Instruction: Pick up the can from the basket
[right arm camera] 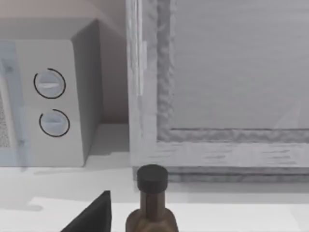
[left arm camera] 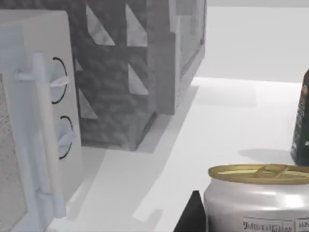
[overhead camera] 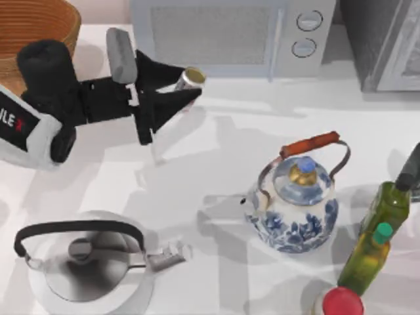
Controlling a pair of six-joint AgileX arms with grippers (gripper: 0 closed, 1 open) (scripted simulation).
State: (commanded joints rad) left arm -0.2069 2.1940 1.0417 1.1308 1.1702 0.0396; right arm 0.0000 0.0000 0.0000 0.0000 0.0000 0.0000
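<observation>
Left gripper point(overhead camera: 186, 92) is holding the can point(overhead camera: 190, 78) in its jaws above the desk point(overhead camera: 216, 164), w/ the basket point(overhead camera: 33, 29) well apart at the back-left corner, near the microwave point(overhead camera: 230, 33).

A kitchen counter, clearly: a white microwave point(overhead camera: 233, 33) with two round dials sits at the back, a steel kettle point(overhead camera: 85, 262) and a blue-and-white kettle point(overhead camera: 295, 203) stand on the white table point(overhead camera: 216, 157), olive oil bottles point(overhead camera: 380, 230) at the right.
</observation>
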